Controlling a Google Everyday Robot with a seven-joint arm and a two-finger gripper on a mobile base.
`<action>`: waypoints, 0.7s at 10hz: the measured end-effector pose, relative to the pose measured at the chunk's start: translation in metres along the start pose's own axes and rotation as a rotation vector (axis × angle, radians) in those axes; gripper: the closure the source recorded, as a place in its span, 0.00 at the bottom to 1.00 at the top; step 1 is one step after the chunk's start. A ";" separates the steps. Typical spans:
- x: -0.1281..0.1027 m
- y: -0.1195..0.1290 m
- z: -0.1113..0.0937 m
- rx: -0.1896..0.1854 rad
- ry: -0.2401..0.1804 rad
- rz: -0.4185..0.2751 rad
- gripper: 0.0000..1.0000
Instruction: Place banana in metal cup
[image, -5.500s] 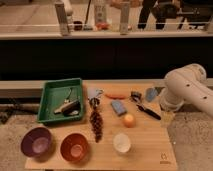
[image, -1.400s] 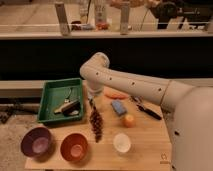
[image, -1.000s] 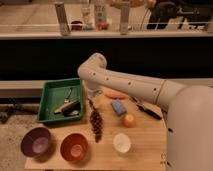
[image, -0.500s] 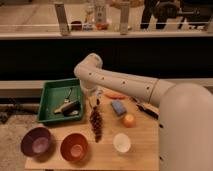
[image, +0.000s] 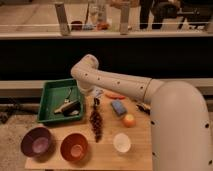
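The arm has swung across the table (image: 107, 156) from its right side. Over the last second its elbow has pushed further left, so the gripper (image: 95, 100) now hangs a little left of the middle of the table. It is just beside the right wall of the green tray (image: 49, 96) and above the far end of a dark bunch (image: 95, 122) lying on the wood. The gripper's fingers stand spread, and nothing shows between them.

The banana (image: 66, 106), as I read the tan, elongated thing, lies inside the tray near its middle. It is left of the gripper and not touched by it. A thin utensil (image: 68, 93) lies beyond it in the same tray. I cannot pick out the metal cup with certainty; a pale shape close to the wrist may be it, but the arm crowds that spot.

The move reads as an approach: the reach toward the tray is nearly made, while the grasp has not begun, so the task is at an early stage. The next step likely calls for a short shift left over the tray wall and a descent onto the banana.

The purple bowl (image: 37, 142), orange bowl (image: 75, 147), white cup (image: 121, 142), orange fruit (image: 129, 120) and blue sponge (image: 118, 106) sit as they did.
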 end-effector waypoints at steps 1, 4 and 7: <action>0.000 -0.002 0.002 -0.001 -0.003 -0.002 0.20; -0.008 -0.011 0.013 0.006 -0.008 -0.023 0.20; -0.013 -0.019 0.021 0.009 -0.010 -0.048 0.20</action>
